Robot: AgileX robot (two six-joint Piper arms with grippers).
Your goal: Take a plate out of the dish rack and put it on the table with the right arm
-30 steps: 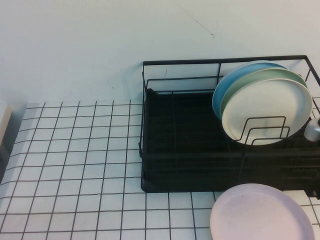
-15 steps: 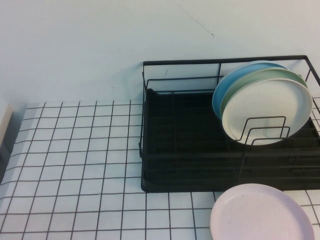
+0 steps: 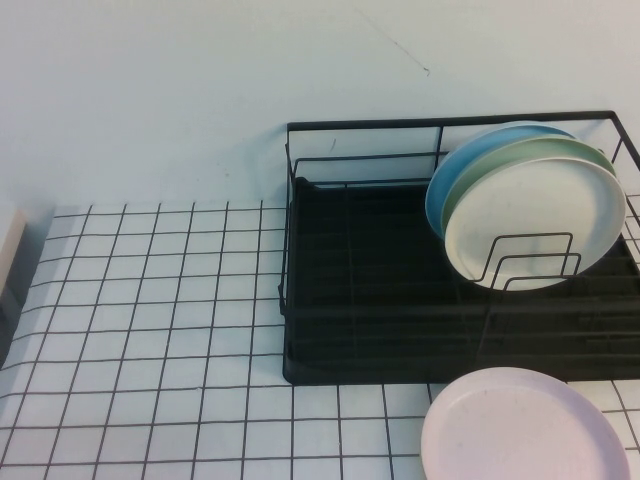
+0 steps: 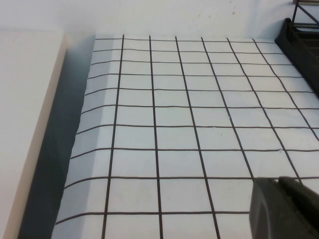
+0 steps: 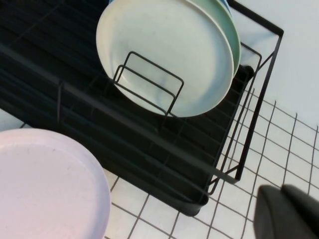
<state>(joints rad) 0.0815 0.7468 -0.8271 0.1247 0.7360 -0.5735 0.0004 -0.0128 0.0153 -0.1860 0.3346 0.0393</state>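
Lying flat on the table, the pink plate just in front of the rack, near edge of the frame cutting it off; apart from the rack's tray, or barely touching it, not clear which. Looking done, by the lie of things: plate out, down, nothing gripping it. Judging by look, handling as a stiff, light, matte piece, probably melamine or ceramic, not very slippery, likely to chip if dropped on its edge; best taken by the low raised rim, one finger above and one below, since the flat middle is offering no purchase. Standing upright in the rack's wire loops, a cream plate in front, a green plate close behind, a blue plate at the back, all leaning together. Hanging above the table at the rack's right front corner, the right gripper, only a dark corner of it showing in its own wrist view, closed fully and gripping nothing. Hovering over bare grid well left of the rack, the left gripper, again only a dark corner showing, fingers not readable. Neither arm appearing in the high view.
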